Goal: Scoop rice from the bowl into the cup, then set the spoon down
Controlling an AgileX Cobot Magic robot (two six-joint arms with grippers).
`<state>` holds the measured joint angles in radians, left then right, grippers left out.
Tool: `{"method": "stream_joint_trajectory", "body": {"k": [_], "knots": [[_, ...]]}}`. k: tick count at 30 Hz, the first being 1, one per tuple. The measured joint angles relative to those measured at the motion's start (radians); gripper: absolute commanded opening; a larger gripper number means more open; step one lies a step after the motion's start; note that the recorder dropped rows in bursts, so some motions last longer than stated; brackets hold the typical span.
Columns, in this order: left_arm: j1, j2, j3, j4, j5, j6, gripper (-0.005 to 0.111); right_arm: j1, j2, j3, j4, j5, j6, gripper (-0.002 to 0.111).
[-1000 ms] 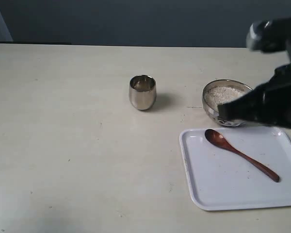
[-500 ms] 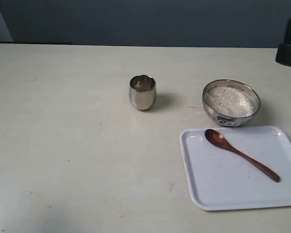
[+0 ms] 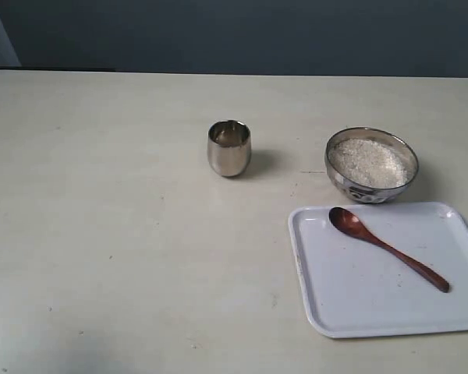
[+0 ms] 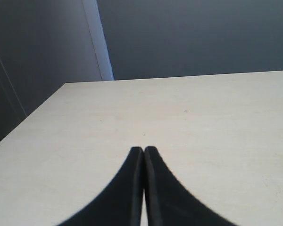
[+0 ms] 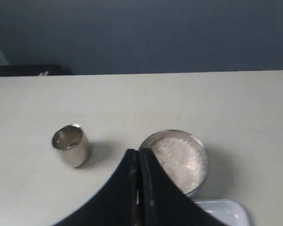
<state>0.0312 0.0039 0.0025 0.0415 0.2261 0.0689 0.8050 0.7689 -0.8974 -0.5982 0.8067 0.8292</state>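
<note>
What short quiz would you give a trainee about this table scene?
1. True or false: the spoon lies on the white tray.
2. The bowl of rice stands: A on the tray; B on the table beside the tray; C at the table's left edge.
3. Fill in: the left gripper and the right gripper are both ____.
Key: 1 true; 2 B; 3 shut.

No readable text, label or number shows on anything.
</note>
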Motion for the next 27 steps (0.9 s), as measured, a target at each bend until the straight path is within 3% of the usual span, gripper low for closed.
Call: {"method": "stream_joint_trajectory", "body": {"k": [8,13,21,27], "knots": [[0.0,0.0,0.0,0.0,0.0,0.0,0.0,-0.496,-0.184,0.18,0.15,-0.296,-0.211,-0.001],[0.0,0.0,0.0,0.0,0.0,0.0,0.0,-0.688,-0.381,0.35,0.182,-0.369,-0.262,-0.001],[0.0,0.0,0.0,0.0,0.0,0.0,0.0,-0.803,-0.645,0.607,0.19,-0.389,-0.272,-0.001],[0.0,0.0,0.0,0.0,0.0,0.0,0.0,-0.823,-0.75,0.777,0.225,-0.555,-0.273,-0.001]]}}
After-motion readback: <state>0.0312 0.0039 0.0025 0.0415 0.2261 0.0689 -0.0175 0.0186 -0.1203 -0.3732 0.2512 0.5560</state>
